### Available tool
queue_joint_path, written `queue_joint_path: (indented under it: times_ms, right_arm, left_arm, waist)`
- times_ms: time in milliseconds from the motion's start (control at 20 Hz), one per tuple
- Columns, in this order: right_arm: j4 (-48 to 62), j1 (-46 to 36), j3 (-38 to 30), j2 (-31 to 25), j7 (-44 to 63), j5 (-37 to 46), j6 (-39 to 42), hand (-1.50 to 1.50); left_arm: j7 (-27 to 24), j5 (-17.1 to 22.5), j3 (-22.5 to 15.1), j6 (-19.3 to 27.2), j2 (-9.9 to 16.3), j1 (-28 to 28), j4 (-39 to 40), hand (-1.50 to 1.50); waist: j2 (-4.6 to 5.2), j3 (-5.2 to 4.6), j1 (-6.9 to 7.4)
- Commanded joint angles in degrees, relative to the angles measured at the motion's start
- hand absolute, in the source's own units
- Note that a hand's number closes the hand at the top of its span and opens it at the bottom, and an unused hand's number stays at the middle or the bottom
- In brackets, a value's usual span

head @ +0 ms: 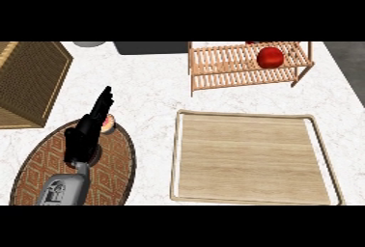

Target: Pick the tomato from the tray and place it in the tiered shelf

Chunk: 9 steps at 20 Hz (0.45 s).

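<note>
A glossy, round red tomato (270, 58) was seen lying on the upper slats of a light wooden tiered shelf (242, 75), far forward and to the right of the left hand (89, 132). A darker dimple could be made out at its top. The black left hand was held with its fingers straight and together, pointing forward, above an oval brown woven mat with a geometric pattern (114, 169). A small pinkish object (108, 123) was partly hidden just right of the hand. A pale rectangular wooden tray (249, 193) lay to the hand's right, and a woven wicker basket (28, 82) to its left. No writing could be read anywhere.
</note>
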Motion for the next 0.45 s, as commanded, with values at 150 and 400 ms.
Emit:
queue_joint_path:
  times_ms: [150, 400]
  right_arm:
    - [-12.6, 16.2, -13.2, -8.7, 0.9, -14.9, 17.3, -1.50]
    - [-14.0, 22.9, -25.8, -12.4, -0.4, -28.0, 25.6, -1.50]
  left_arm:
    - [-0.4, 0.0, 0.4, 0.7, -0.4, 0.8, 0.3, 0.00]
    - [1.8, 0.2, -1.5, -0.3, -1.2, 1.5, -3.2, 0.00]
  waist:
    - [-0.03, 0.07, -1.23]
    - [0.19, 0.04, 0.15]
